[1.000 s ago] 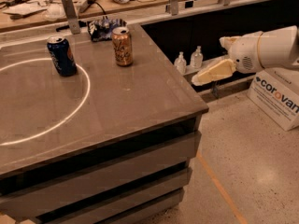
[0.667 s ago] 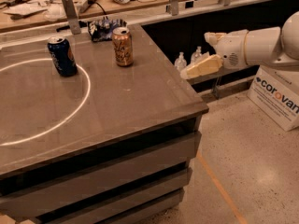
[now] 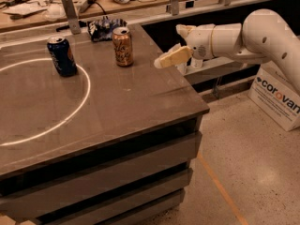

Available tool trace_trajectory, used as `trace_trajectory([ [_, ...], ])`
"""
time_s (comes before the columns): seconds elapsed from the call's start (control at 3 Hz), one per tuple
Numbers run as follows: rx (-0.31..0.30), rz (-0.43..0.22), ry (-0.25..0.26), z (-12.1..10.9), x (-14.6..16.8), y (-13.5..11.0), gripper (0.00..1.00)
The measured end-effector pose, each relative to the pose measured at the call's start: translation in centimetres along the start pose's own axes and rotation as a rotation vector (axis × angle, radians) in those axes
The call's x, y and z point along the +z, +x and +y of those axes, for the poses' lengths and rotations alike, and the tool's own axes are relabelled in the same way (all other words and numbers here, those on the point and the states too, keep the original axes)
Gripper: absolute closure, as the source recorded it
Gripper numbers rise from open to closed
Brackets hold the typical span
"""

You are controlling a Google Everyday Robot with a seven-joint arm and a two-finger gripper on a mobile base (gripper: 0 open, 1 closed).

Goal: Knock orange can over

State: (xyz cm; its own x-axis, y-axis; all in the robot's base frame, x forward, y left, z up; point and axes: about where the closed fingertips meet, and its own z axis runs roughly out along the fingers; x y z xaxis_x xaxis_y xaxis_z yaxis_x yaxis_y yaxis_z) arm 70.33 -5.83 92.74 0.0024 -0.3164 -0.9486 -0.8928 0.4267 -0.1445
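Orange-tan aluminium drink can with pale swirls and a silver rim (image 3: 122, 46) stands upright toward the far right of the dark grey tabletop (image 3: 140, 107), its long axis vertical.

Starting at the left, a thin white ring is marked on the tabletop. A dark blue drink can (image 3: 61, 56) stands upright on the far arc of that ring. The orange can is to the right of it, outside the ring and well apart from the blue one. A dark crumpled packet (image 3: 101, 28) lies just behind it.

Further right, the pale cream gripper (image 3: 169, 58) hangs near the table's right edge, pointing left toward the orange can but apart from it. The gripper is open. The white arm (image 3: 243, 36) reaches in from the right, above a white cardboard box (image 3: 276, 95) on the floor.

The can lies to the left of the gripper and slightly farther back, with bare tabletop between them. A sideways push high on the body, across the upright axis, looks likely to tip it. The packet behind could catch it if it falls backward.
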Motion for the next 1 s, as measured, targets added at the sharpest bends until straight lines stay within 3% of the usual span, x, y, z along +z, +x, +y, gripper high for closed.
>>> trace_trajectory([
  [0.33, -0.006, 0.008, 0.035, -0.3, 6.1, 0.3, 0.00],
  [0.67, -0.006, -0.026, 0.037, 0.1, 10.6, -0.8, 0.00],
  [1.0, -0.012, -0.032, 0.008, 1.1, 14.1, -1.5, 0.03],
])
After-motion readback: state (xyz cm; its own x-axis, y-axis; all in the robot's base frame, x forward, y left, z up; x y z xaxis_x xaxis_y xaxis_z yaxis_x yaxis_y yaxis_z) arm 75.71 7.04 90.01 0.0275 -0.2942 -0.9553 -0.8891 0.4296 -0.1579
